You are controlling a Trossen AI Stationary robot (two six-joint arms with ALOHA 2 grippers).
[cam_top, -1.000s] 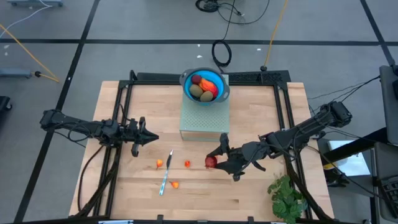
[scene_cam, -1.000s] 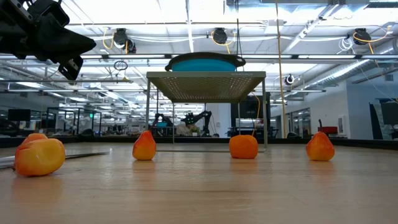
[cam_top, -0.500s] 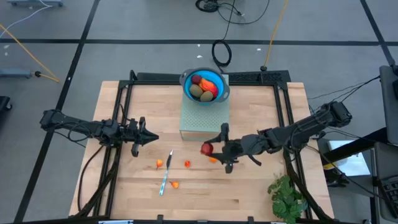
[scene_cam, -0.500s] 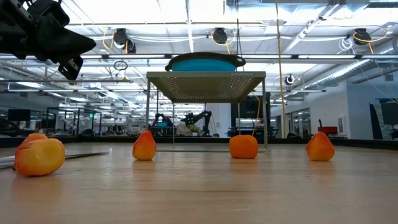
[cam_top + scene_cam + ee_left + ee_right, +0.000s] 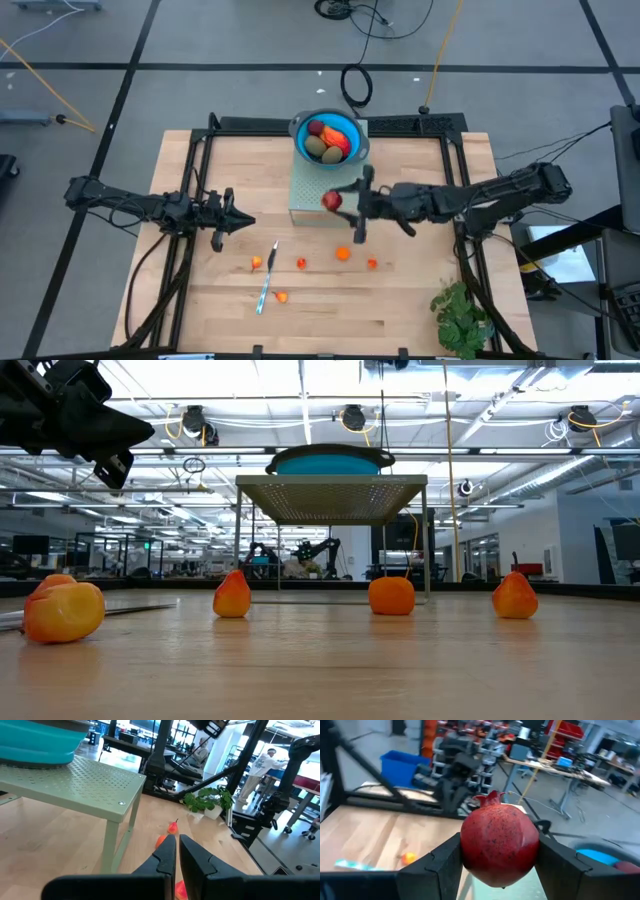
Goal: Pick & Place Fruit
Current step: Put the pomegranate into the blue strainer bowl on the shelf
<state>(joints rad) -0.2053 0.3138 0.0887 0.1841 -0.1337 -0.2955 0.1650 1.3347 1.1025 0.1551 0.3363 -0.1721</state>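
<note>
Dark and closed, the left end effector (image 5: 243,222) hovers over the left half of the wooden tabletop (image 5: 420,310), its two fingers (image 5: 167,854) pressed nearly together and holding nothing. Left to right on the boards lie a slim silver knife (image 5: 266,281) and five small orange-red fruit pieces: one at (image 5: 257,263), one at (image 5: 282,297), one at (image 5: 301,263), one at (image 5: 343,254) and one at (image 5: 372,263). A pale green perforated metal stand (image 5: 325,190) sits at mid-table toward the far edge, carrying one blue bowl (image 5: 329,137) that contains olive-brown and red-orange fruit; an exact count inside it cannot be made. The right end effector (image 5: 341,201) is held about half open, clamped on one round, dark red, speckled pomegranate (image 5: 499,844) with a small crown, raised above the near edge of the stand. One green leafy plant (image 5: 460,314) stands at the tabletop's near right corner.
</note>
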